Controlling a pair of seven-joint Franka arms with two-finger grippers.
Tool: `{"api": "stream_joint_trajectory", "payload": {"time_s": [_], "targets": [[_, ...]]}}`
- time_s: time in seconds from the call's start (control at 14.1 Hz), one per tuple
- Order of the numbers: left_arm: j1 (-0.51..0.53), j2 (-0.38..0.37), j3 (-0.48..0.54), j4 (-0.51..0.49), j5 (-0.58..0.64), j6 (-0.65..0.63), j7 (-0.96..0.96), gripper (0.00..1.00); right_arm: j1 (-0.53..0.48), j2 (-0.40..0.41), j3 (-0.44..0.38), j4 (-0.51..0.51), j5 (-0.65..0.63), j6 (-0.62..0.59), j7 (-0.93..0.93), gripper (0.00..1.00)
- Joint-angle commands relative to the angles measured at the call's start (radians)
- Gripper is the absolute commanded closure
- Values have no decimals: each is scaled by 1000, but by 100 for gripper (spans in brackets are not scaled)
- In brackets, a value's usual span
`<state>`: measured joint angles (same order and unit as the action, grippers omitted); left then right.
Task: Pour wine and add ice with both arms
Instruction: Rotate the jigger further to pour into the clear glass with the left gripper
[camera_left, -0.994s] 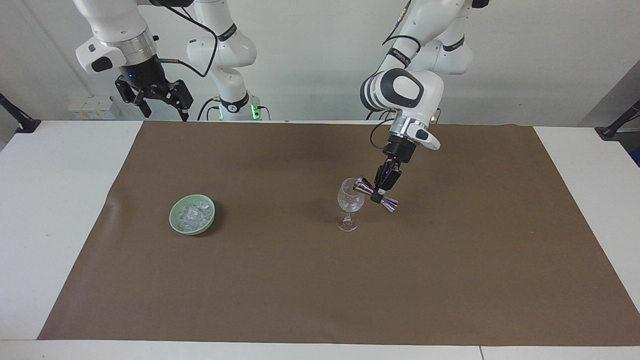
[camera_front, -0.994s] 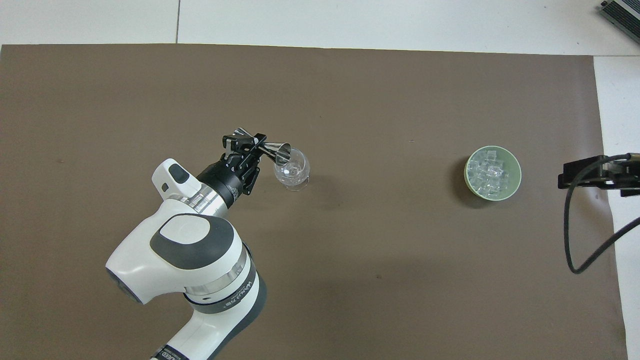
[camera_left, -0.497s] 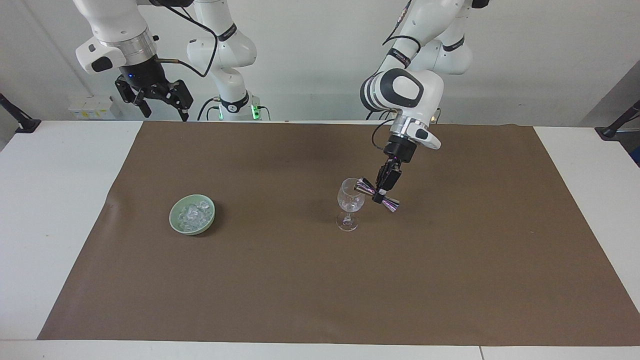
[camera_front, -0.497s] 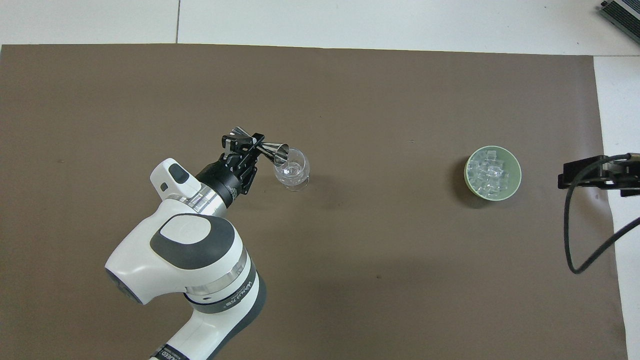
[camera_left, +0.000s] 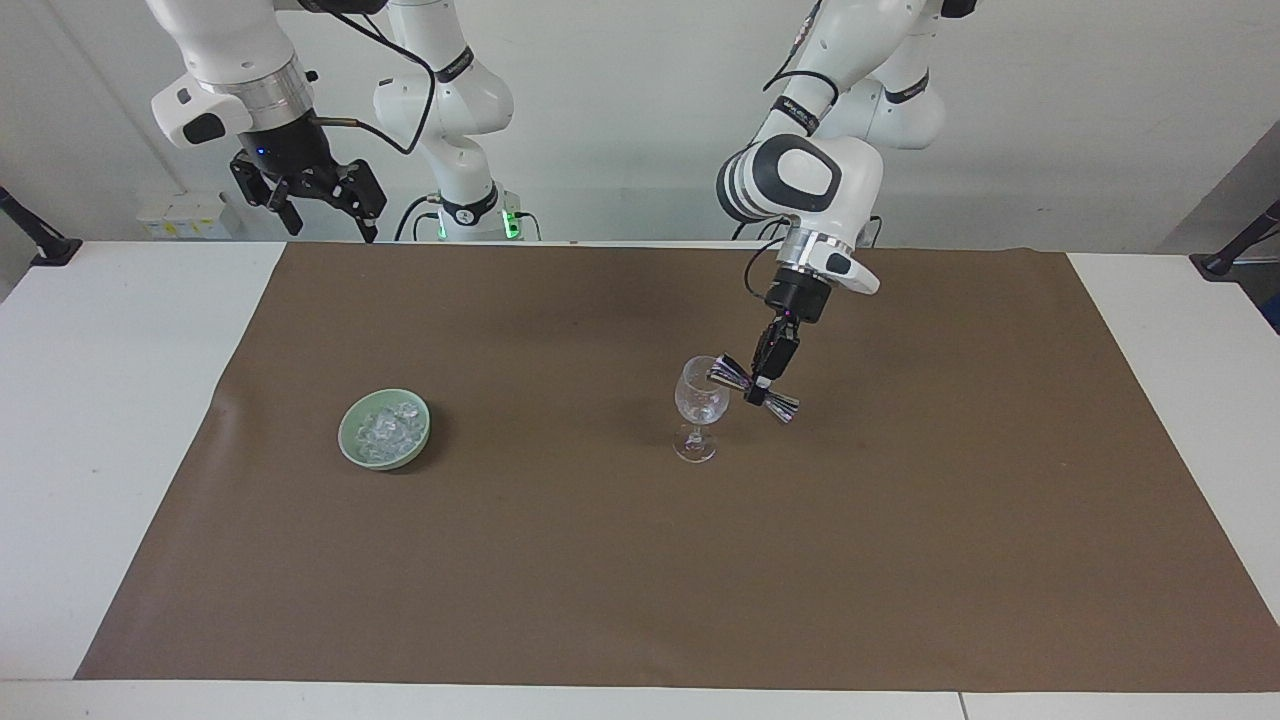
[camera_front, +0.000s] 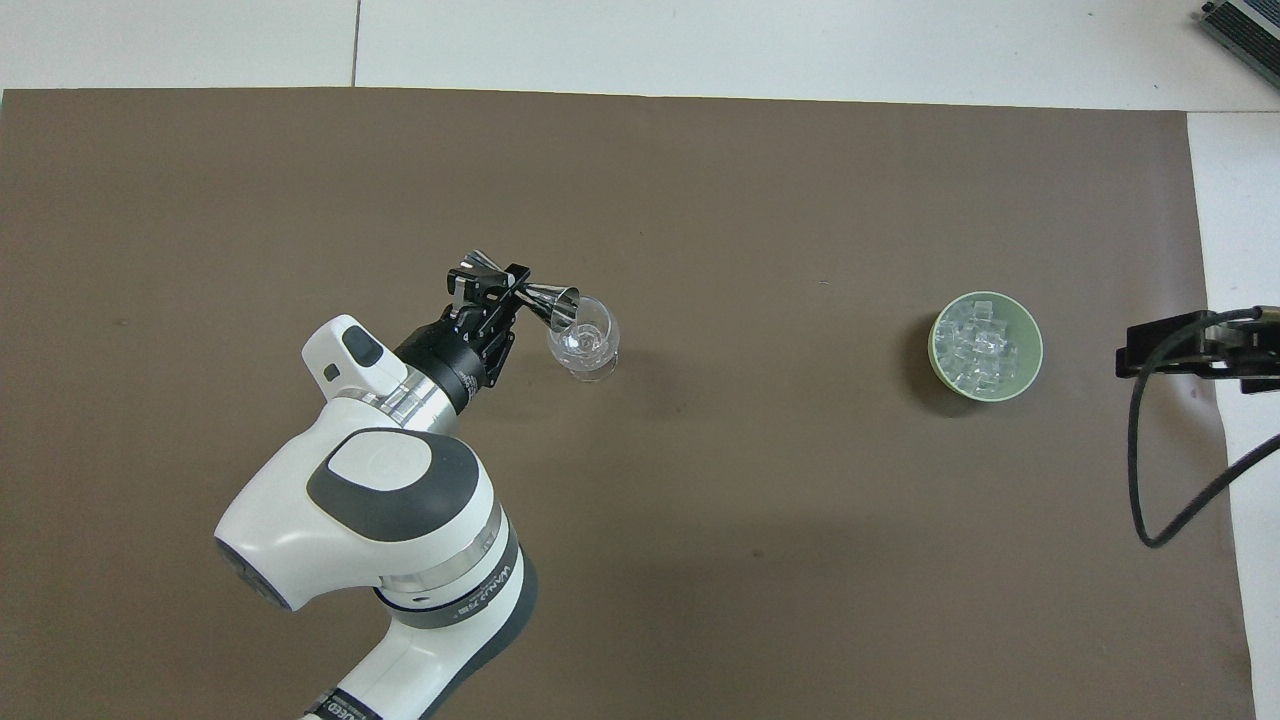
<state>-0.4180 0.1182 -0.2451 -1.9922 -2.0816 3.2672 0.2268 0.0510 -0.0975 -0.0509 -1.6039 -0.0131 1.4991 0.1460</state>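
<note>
A clear stemmed glass stands upright near the middle of the brown mat. My left gripper is shut on the waist of a shiny double-ended jigger. The jigger is tilted, with one mouth at the glass rim. The ice is heaped in a pale green bowl toward the right arm's end of the table. My right gripper waits open and empty, raised over the table edge by its base.
A brown mat covers most of the white table. The right arm's black cable hangs over the mat's edge. Black clamps stand at the table's corners nearest the robots.
The left arm's wrist has hardly moved; the jigger stays tilted at the glass rim. The right arm, glass and bowl have not moved.
</note>
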Motion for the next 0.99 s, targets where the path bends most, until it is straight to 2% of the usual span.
{"api": "stream_joint_trajectory", "payload": {"time_s": [0.0, 0.92], "targets": [[-27, 21, 12, 32, 14, 43, 16, 100, 3, -24, -6, -24, 19, -3, -17, 0], [-42, 24, 7, 49, 31, 92, 57, 100, 3, -24, -6, -24, 19, -3, -17, 0]]}}
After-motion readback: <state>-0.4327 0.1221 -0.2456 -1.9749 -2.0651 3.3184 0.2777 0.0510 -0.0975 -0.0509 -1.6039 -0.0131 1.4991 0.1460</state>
